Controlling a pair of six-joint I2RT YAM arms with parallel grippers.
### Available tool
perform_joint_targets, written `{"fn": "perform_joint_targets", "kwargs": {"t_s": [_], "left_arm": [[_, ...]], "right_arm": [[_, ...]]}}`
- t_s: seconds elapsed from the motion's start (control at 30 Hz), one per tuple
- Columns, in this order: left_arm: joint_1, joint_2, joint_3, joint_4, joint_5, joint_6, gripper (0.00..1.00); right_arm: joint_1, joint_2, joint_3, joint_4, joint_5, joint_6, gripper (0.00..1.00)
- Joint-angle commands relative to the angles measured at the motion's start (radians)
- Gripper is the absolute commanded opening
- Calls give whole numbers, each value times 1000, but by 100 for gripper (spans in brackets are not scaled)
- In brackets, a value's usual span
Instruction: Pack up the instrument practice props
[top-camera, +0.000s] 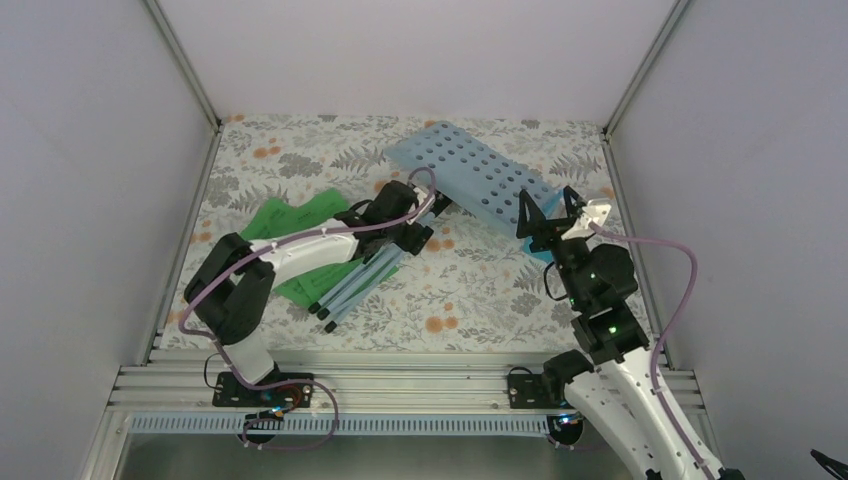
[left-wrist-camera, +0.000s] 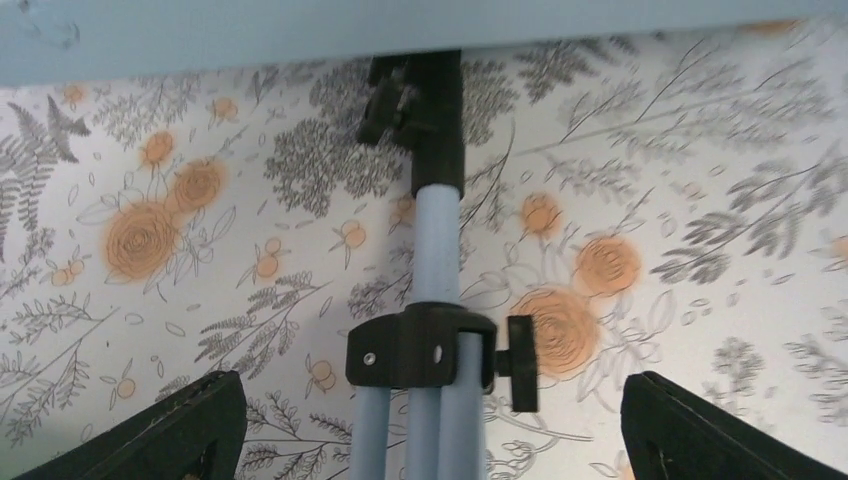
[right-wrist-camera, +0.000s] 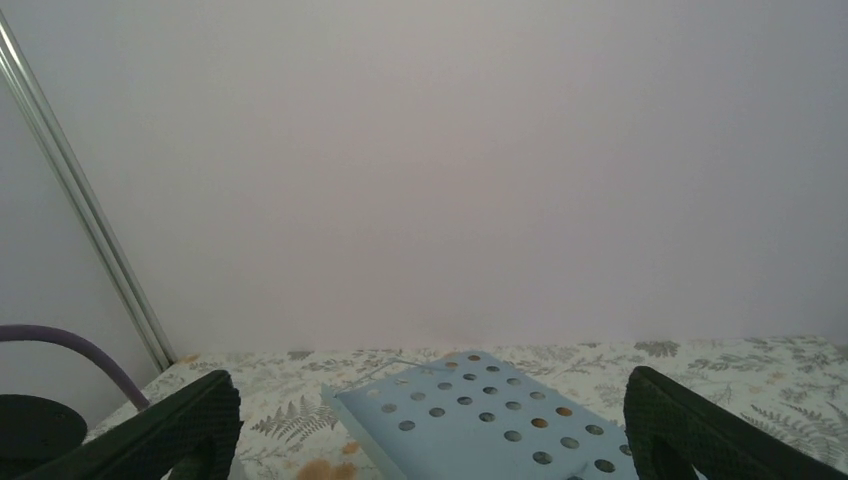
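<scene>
1. Pale blue metal is stretching slantwise across the flowered surface (top-camera: 470, 290). The music stand (top-camera: 470, 180) is lying flat with its legs folded together, its hole-punched desk pointing toward the far right and its black feet toward the near left.
2. The left gripper (top-camera: 412, 228) is hovering over the stand's pole, spread wide and holding nothing. In its wrist view the fingers are sitting one on each side of the black collar, so the opening is lying square across the stand's long axis.
3. The right gripper (top-camera: 548, 215) is hanging just beside the desk's right-hand edge, likewise wide and empty, its camera looking out over the desk toward the back wall.
4. The left arm is looking the nearer to the pole. A straight drop and a squeeze appear to be what a grasp there is calling for.
5. Bright green pages (top-camera: 300, 225) are lying partly under the left arm and the folded legs. No metronome is showing clearly.
</scene>
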Motion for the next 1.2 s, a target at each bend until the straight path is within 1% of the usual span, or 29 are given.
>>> {"fn": "perform_joint_targets", "kwargs": {"t_s": [0.0, 0.13, 0.23, 0.27, 0.3, 0.37, 0.4, 0.43, 0.5, 0.57, 0.63, 0.67, 0.7, 0.73, 0.8, 0.87, 0.93, 1.07, 1.17], "left_arm": [[3, -116, -4, 59, 86, 5, 95], [57, -211, -41, 99, 182, 18, 98], [173, -274, -69, 113, 222, 0, 99], [205, -294, -82, 120, 234, -11, 99], [269, -316, -96, 129, 248, -19, 99], [375, -356, -132, 154, 260, -31, 100], [437, -376, -151, 165, 256, -41, 100], [503, -396, -173, 183, 250, -55, 100], [646, -433, -221, 218, 270, -101, 100], [779, -483, -278, 258, 282, -143, 100], [910, -522, -344, 309, 298, -193, 100], [972, -540, -385, 345, 311, -220, 100], [1013, -558, -425, 386, 313, -241, 100], [1040, -575, -468, 429, 289, -251, 100], [1049, -598, -573, 512, 195, -241, 100], [1048, -603, -654, 611, 148, -217, 100], [1048, -599, -730, 709, 122, -197, 100], [1046, -580, -825, 860, 127, -172, 100], [1045, -552, -854, 929, 146, -164, 100]], "right_arm": [[5, 59, 102, -70, -37, -31, 94], [-1, 199, 240, -173, -10, -24, 99], [-46, 303, 323, -227, -35, -31, 100], [-79, 332, 339, -238, -55, -28, 100], [-124, 362, 354, -248, -86, -21, 100], [-254, 404, 359, -260, -174, 0, 100], [-344, 418, 352, -256, -224, 13, 100], [-473, 425, 337, -251, -267, 37, 100], [-681, 427, 284, -215, -373, 88, 100], [-859, 414, 213, -164, -449, 136, 100], [-975, 401, 138, -117, -437, 169, 100], [-1007, 394, 99, -91, -378, 186, 100], [-1021, 386, 56, -61, -322, 193, 100], [-1024, 376, 8, 7, -264, 196, 100], [-1024, 357, -115, 148, -197, 208, 99], [-1024, 345, -229, 299, -209, 225, 98], [-1004, 344, -306, 429, -257, 239, 94], [-881, 369, -371, 566, -167, 187, 94], [-841, 411, -405, 648, -158, 161, 94]]}}
